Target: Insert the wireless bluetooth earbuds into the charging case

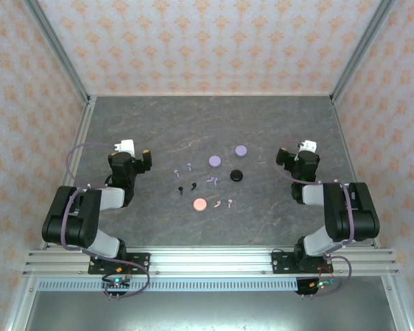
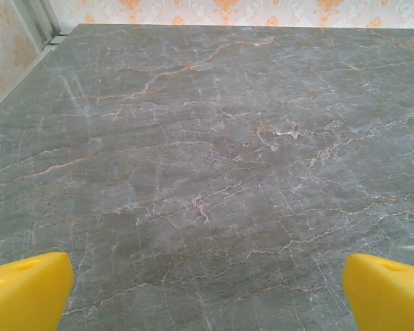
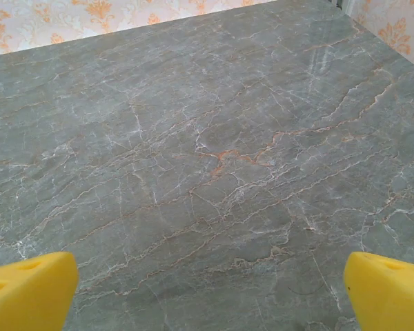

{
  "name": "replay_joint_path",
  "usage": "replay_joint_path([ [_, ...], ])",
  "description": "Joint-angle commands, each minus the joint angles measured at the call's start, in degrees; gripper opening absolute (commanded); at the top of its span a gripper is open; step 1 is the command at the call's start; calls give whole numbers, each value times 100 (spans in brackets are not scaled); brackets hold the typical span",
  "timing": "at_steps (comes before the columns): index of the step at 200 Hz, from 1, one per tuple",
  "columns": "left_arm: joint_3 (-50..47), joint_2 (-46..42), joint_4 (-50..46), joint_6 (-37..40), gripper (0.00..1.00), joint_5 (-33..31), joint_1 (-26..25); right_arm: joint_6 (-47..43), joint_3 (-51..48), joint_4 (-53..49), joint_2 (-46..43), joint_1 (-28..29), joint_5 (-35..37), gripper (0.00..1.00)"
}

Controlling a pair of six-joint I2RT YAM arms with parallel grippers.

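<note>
Several tiny stemmed earbuds lie loose at the table's middle: a lilac pair (image 1: 184, 168), a purple one (image 1: 211, 181), a black pair (image 1: 187, 188) and a pink pair (image 1: 225, 203). Round charging cases lie among them: lilac (image 1: 214, 161), darker purple (image 1: 241, 149), black (image 1: 236, 176) and pink (image 1: 199, 205). My left gripper (image 1: 131, 150) (image 2: 207, 296) is well left of them, open, with bare table between its yellow fingertips (image 2: 27, 289). Off to the right of the group, my right gripper (image 3: 207, 296) (image 1: 297, 150) is open too, its yellow fingertips (image 3: 390, 293) wide apart over bare table.
The grey marbled table (image 1: 159, 124) is walled by patterned panels at the back and both sides. Metal posts (image 1: 58, 48) stand at the back corners. Both arms are folded back near their bases at the front rail (image 1: 207, 261).
</note>
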Motion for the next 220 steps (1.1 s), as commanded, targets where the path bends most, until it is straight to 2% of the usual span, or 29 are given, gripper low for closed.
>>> replay_joint_path([
  [1, 123, 30, -54, 74, 100, -178, -33, 47, 36, 4, -31, 32, 88, 99],
  [96, 124, 31, -57, 77, 100, -180, -31, 48, 18, 35, -44, 31, 38, 99],
  [114, 125, 10, -58, 62, 100, -202, -34, -24, 180, -359, -179, 24, -99, 99],
  [162, 738, -1104, -1878, -81, 100, -479, -95, 156, 744, -2341, -1402, 23, -295, 100],
  [200, 1609, -1894, -3715, -1418, 100, -178, -123, 489, 1434, -4344, -2312, 215, -936, 99],
  [220, 2120, -1933, -4838, -2006, 100, 417, -159, 529, 1793, -5349, -2582, 594, -1030, 99],
])
